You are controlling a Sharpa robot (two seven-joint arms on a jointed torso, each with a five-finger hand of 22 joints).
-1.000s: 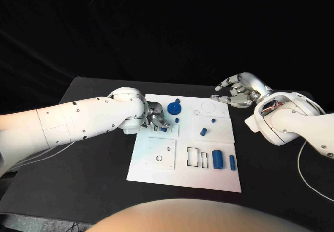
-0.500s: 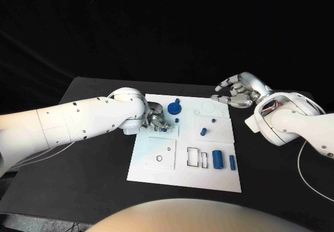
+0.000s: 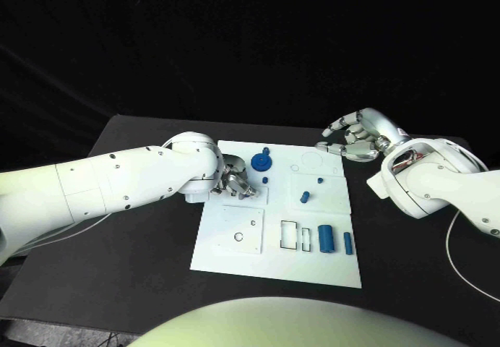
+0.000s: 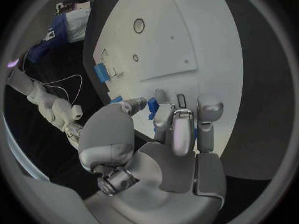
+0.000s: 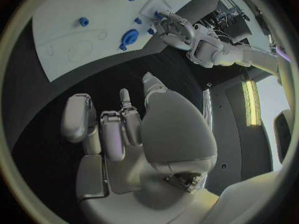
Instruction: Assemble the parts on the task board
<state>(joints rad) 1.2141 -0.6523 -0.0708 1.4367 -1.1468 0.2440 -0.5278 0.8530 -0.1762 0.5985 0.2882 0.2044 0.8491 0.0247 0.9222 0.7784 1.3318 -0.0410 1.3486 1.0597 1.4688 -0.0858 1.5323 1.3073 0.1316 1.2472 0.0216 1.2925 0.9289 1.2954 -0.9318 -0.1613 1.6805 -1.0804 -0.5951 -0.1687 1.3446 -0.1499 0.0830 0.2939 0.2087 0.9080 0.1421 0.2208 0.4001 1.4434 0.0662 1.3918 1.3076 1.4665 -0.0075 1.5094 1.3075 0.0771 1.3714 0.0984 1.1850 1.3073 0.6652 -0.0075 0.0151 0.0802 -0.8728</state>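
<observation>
The left hand (image 3: 231, 178) hovers over the white board's (image 3: 313, 271) left side, fingertips pinching a small blue piece (image 4: 152, 107) — while the right hand (image 3: 356, 137) hovers off the board's far right corner, fingers loosely curled and holding nothing — other blue pieces (image 3: 326, 238) lie across the board.

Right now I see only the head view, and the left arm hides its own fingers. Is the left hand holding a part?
Observer: Yes, it seems so. In the left wrist view the left hand pinches a small blue part between thumb and finger, over the task board.
Operator: And the right palm, is something in it?
Observer: Nothing. The right wrist view shows the right hand with fingers apart, over the black table, off the task board.
</observation>
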